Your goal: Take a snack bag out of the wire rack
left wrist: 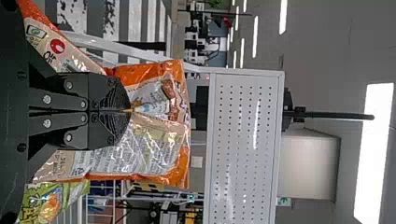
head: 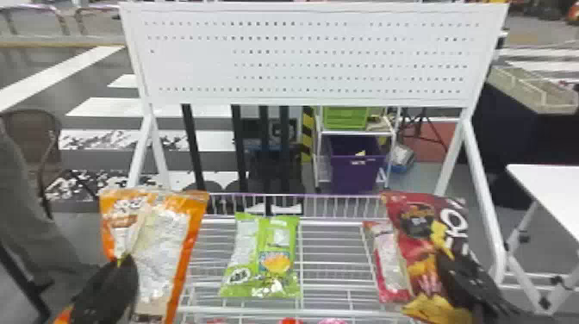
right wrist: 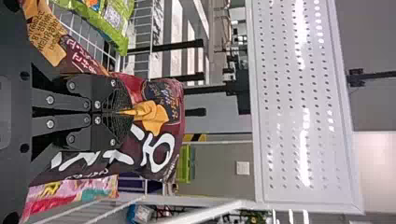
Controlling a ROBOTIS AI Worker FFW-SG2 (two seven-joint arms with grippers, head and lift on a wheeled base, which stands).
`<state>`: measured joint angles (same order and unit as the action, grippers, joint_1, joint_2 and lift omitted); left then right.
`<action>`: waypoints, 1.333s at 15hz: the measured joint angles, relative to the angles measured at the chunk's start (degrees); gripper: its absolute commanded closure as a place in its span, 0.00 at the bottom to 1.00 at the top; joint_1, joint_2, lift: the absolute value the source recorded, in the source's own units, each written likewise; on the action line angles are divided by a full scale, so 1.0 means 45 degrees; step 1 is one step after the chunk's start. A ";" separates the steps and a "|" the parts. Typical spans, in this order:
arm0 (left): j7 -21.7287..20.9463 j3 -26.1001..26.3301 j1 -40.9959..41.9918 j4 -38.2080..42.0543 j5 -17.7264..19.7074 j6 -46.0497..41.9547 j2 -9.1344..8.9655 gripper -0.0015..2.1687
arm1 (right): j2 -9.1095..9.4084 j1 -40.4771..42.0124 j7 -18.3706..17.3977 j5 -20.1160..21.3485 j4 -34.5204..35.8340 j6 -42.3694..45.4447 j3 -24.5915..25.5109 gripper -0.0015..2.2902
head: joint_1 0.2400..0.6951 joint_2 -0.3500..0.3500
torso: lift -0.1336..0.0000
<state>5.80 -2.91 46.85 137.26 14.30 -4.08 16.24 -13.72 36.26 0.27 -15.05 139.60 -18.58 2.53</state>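
Observation:
My left gripper [head: 120,263] is at the left of the wire rack [head: 327,267], shut against the orange snack bag [head: 166,241], which stands upright. In the left wrist view, the closed left gripper [left wrist: 130,110] creases the orange bag [left wrist: 154,149]. At the rack's right side, my right gripper [head: 443,254] is shut on the dark red snack bag [head: 420,241]. The right wrist view has the right gripper [right wrist: 128,112] pinching the dark red bag [right wrist: 159,144]. A green snack bag [head: 275,258] lies on the rack between them, touched by neither gripper.
A pink-and-red bag [head: 390,267] lies beside the dark red one. The white pegboard [head: 310,64] rises behind the rack on white posts. A white table [head: 551,189] stands to the right, and a person's leg [head: 30,215] is at the far left.

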 measured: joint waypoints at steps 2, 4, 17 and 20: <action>0.0000 0.0002 0.0011 0.0005 0.0002 0.0000 0.0003 0.86 | 0.0549 0.1487 0.0538 0.0275 0.0517 0.1080 0.0576 0.98 | 0.57 0.50 | 1.00; 0.0000 0.0004 0.0064 0.0037 -0.0010 0.0000 0.0004 0.86 | 0.1329 0.2836 0.0953 0.0645 0.0992 0.1857 0.1101 0.98 | 0.57 0.50 | 1.00; 0.0000 0.0022 0.0224 0.0200 -0.0033 0.0000 -0.0025 0.86 | 0.2308 0.4286 0.1423 0.0988 0.1653 0.2886 0.1562 0.98 | 0.57 0.50 | 1.00; -0.0005 0.0021 0.0192 0.0196 -0.0033 0.0000 -0.0037 0.86 | 0.2308 0.4271 0.1423 0.1089 0.1653 0.2886 0.1542 0.98 | 0.57 0.50 | 1.00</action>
<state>5.78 -2.81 47.72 138.14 14.15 -4.08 16.08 -3.34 55.48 6.68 -10.15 147.04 -5.59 9.47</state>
